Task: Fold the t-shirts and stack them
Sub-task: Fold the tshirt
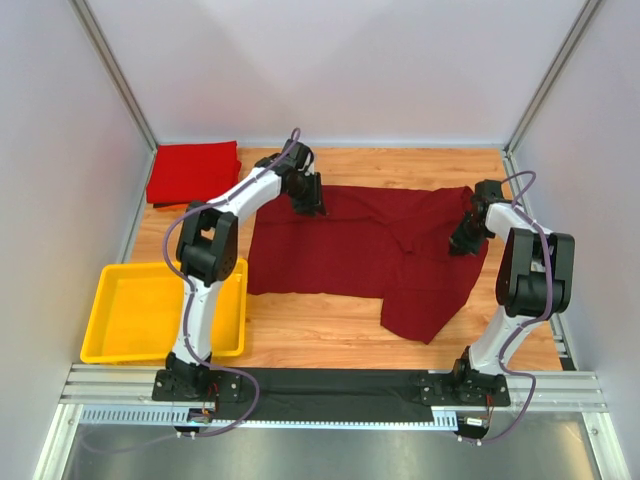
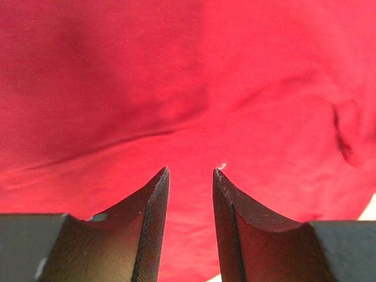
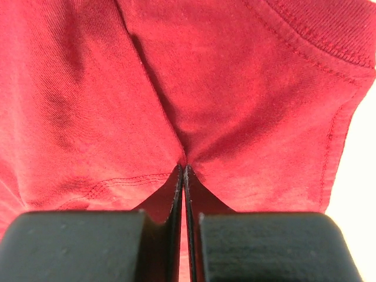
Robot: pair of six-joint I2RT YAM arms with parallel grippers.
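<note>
while starting on the first fold, pinched the dark maroon t-shirt (image 1: 340, 250) with the right gripper (image 3: 183, 169), jaws pressed fully together on a small pucker of cloth, close to a stitched hem and a ribbed band. held the left gripper (image 2: 191, 173) roughly half open, tips down at the same shirt's far edge, with nothing plainly caught between them. found that shirt spread wide and mostly flat across the middle of the tabletop (image 1: 330, 325), with one flap reaching toward the near right. found the brighter red t-shirt (image 1: 193, 170) folded into a neat rectangle in the far left corner. noted the yellow tray (image 1: 105, 325) at the near left edge, right beside the maroon shirt.

judged the step as taking hold for the first fold, with stacking not yet begun. for the next move, probably needed to close the left jaws on cloth as well, then lift both held points together and carry them over evenly, to keep the thin knit from sagging or slipping free.

looked like soft, matte jersey with a fine weave, creased in long shallow wrinkles. by contrast, showed hard black fingers with finely ridged inner faces, and a rigid, shallow, smooth plastic tray.
</note>
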